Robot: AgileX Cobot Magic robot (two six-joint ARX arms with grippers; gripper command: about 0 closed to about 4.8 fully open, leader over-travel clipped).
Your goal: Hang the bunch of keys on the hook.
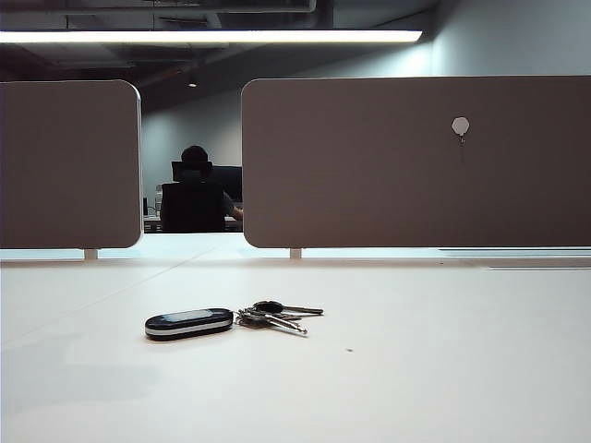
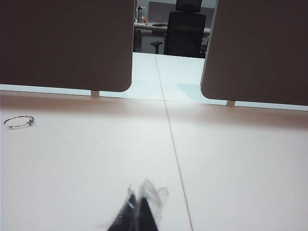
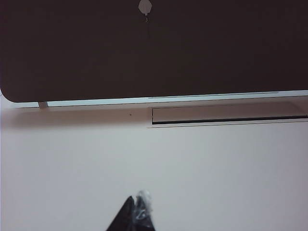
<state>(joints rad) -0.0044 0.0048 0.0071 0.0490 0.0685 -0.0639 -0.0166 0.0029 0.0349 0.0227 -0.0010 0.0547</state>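
The bunch of keys [image 1: 231, 319] lies flat on the white table, its glossy black fob [image 1: 188, 323] to the left and the small keys fanned out to the right. The hook [image 1: 460, 126], a small pale disc with a thin hook below, is mounted on the brown panel [image 1: 388, 175] at the back right; it also shows in the right wrist view as the hook [image 3: 145, 7]. My left gripper [image 2: 138, 202] is shut and empty, well above bare table. My right gripper [image 3: 136, 202] is shut and empty too, facing the panel. Neither gripper shows in the exterior view.
A second brown panel [image 1: 69, 161] stands at the back left, with a gap between the two. A loose metal ring [image 2: 19, 121] lies on the table in the left wrist view. A long cable slot [image 3: 226, 115] runs along the table below the right panel.
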